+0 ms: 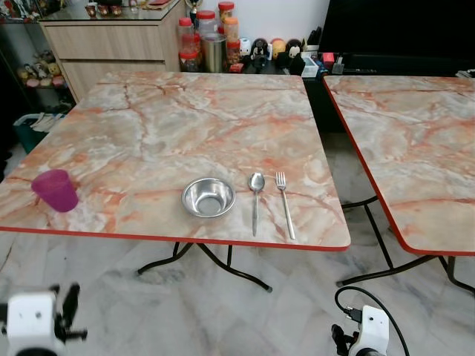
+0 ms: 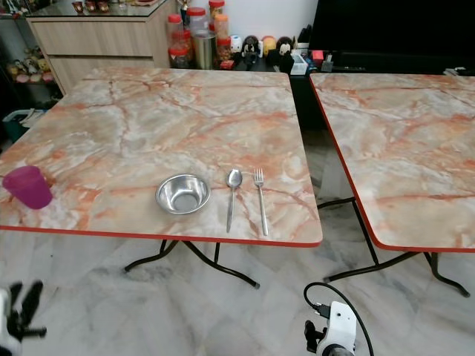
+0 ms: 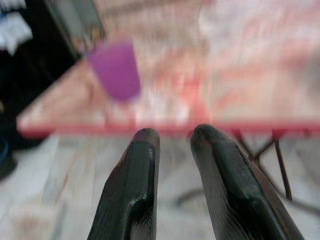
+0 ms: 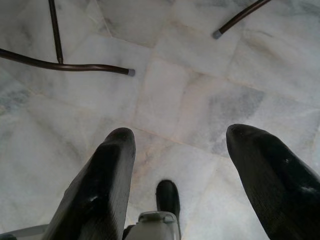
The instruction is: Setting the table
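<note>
- Steel bowl (image 1: pixel 208 197) sits near the marble tabletop's (image 1: pixel 171 119) front edge, spoon (image 1: pixel 255 200) and fork (image 1: pixel 285 204) just beside it.
- Purple cup (image 1: pixel 55 190) stands at the left corner.
- Left hand (image 3: pixel 172 137), fingers slightly parted, points toward the cup.
- Right hand (image 4: pixel 180 140) hangs spread above the floor (image 4: pixel 200 75).

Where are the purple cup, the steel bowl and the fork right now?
purple cup (image 1: pixel 55 190), left eye view, on its side wall.
steel bowl (image 1: pixel 208 197), left eye view, on its inner bottom.
fork (image 1: pixel 285 205), left eye view, midway along its handle.
</note>
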You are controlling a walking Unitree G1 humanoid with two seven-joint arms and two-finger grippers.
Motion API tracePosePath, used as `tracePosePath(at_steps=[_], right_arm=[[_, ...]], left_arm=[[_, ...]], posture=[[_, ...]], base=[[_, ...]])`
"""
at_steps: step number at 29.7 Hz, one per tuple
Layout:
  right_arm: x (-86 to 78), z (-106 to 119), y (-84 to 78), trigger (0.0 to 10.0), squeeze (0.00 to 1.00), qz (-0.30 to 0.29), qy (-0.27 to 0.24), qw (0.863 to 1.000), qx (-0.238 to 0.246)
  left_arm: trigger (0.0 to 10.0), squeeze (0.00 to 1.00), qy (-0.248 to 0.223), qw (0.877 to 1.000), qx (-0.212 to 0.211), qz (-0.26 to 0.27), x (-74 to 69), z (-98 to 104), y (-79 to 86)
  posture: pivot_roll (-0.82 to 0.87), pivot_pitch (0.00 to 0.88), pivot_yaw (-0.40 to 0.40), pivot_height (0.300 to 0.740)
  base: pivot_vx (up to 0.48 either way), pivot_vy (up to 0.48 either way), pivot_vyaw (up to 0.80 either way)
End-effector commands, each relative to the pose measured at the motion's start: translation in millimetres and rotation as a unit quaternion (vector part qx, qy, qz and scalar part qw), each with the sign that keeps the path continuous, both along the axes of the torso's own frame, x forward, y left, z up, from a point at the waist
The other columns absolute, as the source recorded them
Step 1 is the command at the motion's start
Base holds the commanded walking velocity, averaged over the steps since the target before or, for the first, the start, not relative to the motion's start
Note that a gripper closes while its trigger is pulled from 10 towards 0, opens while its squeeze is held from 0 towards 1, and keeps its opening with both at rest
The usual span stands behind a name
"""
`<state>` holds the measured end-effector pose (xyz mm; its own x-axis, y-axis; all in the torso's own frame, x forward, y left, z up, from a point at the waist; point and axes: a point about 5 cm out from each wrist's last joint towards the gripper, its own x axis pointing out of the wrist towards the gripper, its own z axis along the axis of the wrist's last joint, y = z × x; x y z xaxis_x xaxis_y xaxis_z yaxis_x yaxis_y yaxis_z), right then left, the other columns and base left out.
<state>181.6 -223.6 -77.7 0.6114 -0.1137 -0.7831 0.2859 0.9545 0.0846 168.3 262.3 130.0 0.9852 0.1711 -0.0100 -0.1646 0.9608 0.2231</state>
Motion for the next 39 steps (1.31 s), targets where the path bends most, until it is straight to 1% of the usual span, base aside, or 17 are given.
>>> tracePosePath(at_steps=[1, 2, 4, 5, 6, 7, 9, 12, 14, 16, 19, 20, 21, 22, 29, 36, 39], right_arm=[[3.3, 1.9, -1.2, 10.0, 0.0, -0.006, -0.006, 1.0, 0.0], [3.6, 1.9, -0.7, 10.0, 0.0, -0.006, -0.006, 1.0, 0.0], [3.6, 1.8, -0.1, 10.0, 0.0, -0.009, -0.007, 1.0, 0.001], [3.5, 1.8, 0.1, 10.0, 0.0, -0.011, -0.007, 1.0, 0.001], [3.4, 1.6, 0.6, 10.0, 0.0, -0.013, -0.008, 1.0, 0.002], [3.3, 1.5, 0.8, 10.0, 0.0, -0.013, -0.008, 1.0, 0.002], [3.1, 1.3, 1.4, 10.0, 0.0, -0.014, -0.008, 1.0, 0.003], [2.6, 1.0, 1.7, 10.0, 0.0, -0.017, -0.008, 1.0, 0.002], [2.4, 0.9, 1.8, 10.0, 0.0, -0.019, -0.009, 1.0, 0.002], [1.9, 0.8, 1.5, 10.0, 0.0, -0.021, -0.009, 1.0, 0.002], [1.3, 0.6, 1.0, 10.0, 0.0, -0.021, -0.008, 1.0, 0.001], [1.1, 0.5, 0.8, 10.0, 0.0, -0.022, -0.008, 1.0, 0.001], [1.0, 0.5, 0.8, 10.0, 0.0, -0.022, -0.008, 1.0, 0.001], [0.8, 0.4, 0.6, 10.0, 0.0, -0.022, -0.008, 1.0, 0.001], [0.1, 0.3, 0.0, 10.0, 0.0, -0.022, -0.008, 1.0, 0.0], [-0.6, 0.1, -0.5, 10.0, 0.0, -0.02, -0.008, 1.0, -0.001], [-1.4, -0.2, -0.6, 10.0, 0.0, -0.02, -0.008, 1.0, -0.001]], left_arm=[[10.0, 0.0, -0.012, 1.0, -0.005, -0.012, 7.3, 10.2, -5.7], [10.0, 0.0, -0.027, 0.999, -0.015, -0.033, 21.3, 20.2, -13.5], [10.0, 0.0, -0.037, 0.997, -0.027, -0.063, 37.8, 27.3, -23.3], [10.0, 0.0, -0.039, 0.996, -0.031, -0.074, 43.7, 29.7, -27.2], [10.0, 0.0, -0.037, 0.993, -0.05, -0.096, 55.9, 31.7, -35.2], [10.0, 0.0, -0.035, 0.992, -0.056, -0.104, 61.3, 32.2, -38.8], [10.0, 0.0, -0.029, 0.989, -0.074, -0.124, 78.9, 35.0, -50.2], [10.0, 0.0, -0.032, 0.987, -0.1, -0.125, 95.5, 39.9, -57.4], [10.0, 0.0, -0.03, 0.986, -0.105, -0.125, 98.8, 39.9, -58.6], [10.0, 0.0, -0.013, 0.985, -0.111, -0.131, 103.4, 37.5, -62.2], [10.0, 0.0, 0.002, 0.98, -0.127, -0.154, 107.9, 35.1, -70.8], [10.0, 0.04, 0.012, 0.978, -0.137, -0.16, 110.1, 34.1, -74.3], [10.0, 0.67, 0.019, 0.976, -0.141, -0.163, 111.7, 33.8, -75.5], [10.0, 1.0, 0.027, 0.974, -0.145, -0.171, 113.1, 33.0, -78.1], [10.0, 1.0, 0.063, 0.965, -0.163, -0.194, 113.5, 25.7, -84.9], [10.0, 1.0, 0.081, 0.964, -0.154, -0.202, 114.6, 22.4, -87.8], [10.0, 1.0, 0.092, 0.959, -0.16, -0.216, 116.0, 21.9, -92.0]], posture=[[0.2, 0.021, -0.008, 0.736], [0.19, 0.018, -0.005, 0.736], [0.19, 0.016, -0.001, 0.736], [0.19, 0.016, -0.001, 0.736], [0.18, 0.014, 0.001, 0.736], [0.17, 0.012, 0.001, 0.736], [0.17, 0.012, 0.003, 0.736], [0.15, 0.01, 0.011, 0.736], [0.15, 0.01, 0.011, 0.736], [0.14, 0.009, 0.01, 0.736], [0.14, 0.011, 0.007, 0.736], [0.14, 0.011, 0.008, 0.736], [0.14, 0.011, 0.007, 0.736], [0.14, 0.01, 0.008, 0.736], [0.13, 0.002, 0.007, 0.736], [0.13, 0.0, 0.002, 0.736], [0.12, 0.0, 0.003, 0.736]], base=[[0.0, 0.0, 0.0], [0.0, 0.0, 0.0], [0.0, 0.0, 0.0], [0.0, 0.0, 0.0], [0.0, 0.0, 0.0], [0.0, 0.0, 0.0], [0.0, 0.0, 0.0], [0.0, 0.0, 0.0], [0.0, 0.0, 0.0], [0.0, 0.0, 0.0], [0.0, 0.0, 0.0], [0.0, 0.0, 0.0], [0.0, 0.0, 0.0], [0.0, 0.0, 0.0], [0.0, 0.0, 0.0], [0.0, 0.0, 0.0], [0.0, 0.0, 0.0]])
